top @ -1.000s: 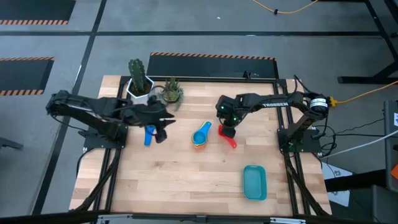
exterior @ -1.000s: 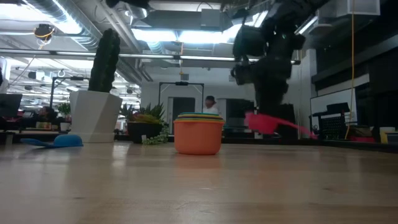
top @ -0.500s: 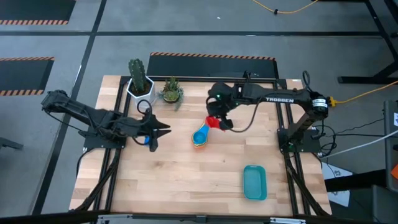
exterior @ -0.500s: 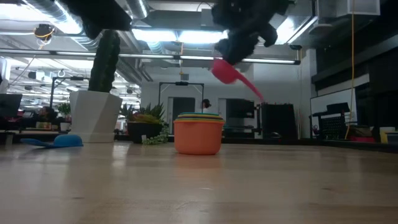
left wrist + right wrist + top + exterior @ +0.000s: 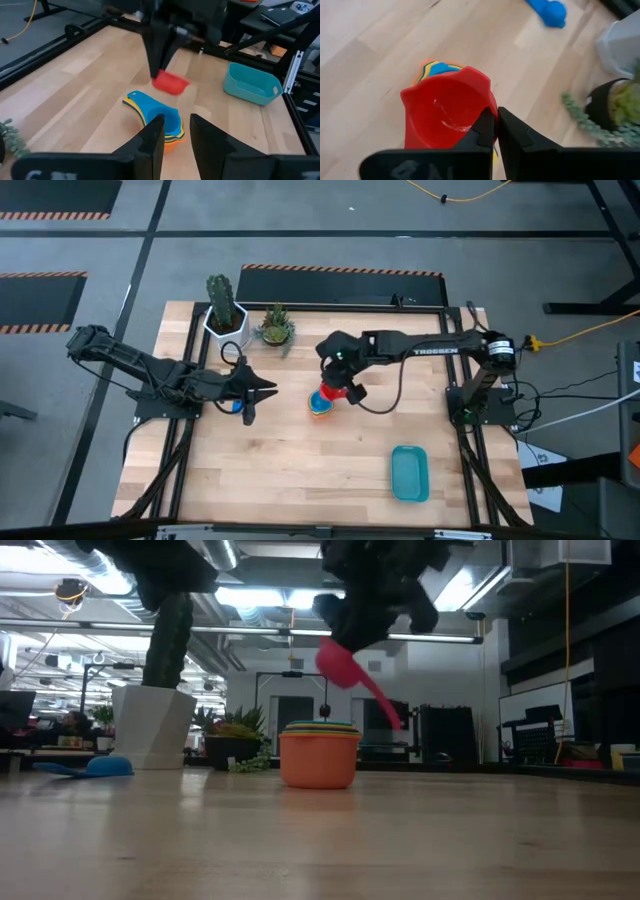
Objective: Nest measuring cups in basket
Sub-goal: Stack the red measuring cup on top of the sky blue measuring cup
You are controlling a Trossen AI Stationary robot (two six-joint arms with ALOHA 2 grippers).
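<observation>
At frame centre, our right pincer (image 5: 345, 390) pinched the red cup (image 5: 338, 392) above the nested stack (image 5: 320, 404); we needed level, centred lowering. Left pincer (image 5: 250, 392), slightly spread, waited left of it.

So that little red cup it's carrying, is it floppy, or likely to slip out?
The red cup looks stiff: pinched at the rim by the right gripper's fingers, it keeps its shape. It is probably light, since that one-edge pinch holds it above the stack. Its glossy plastic may be slippery, and it hangs tilted in the low view, so it could swivel.
</observation>
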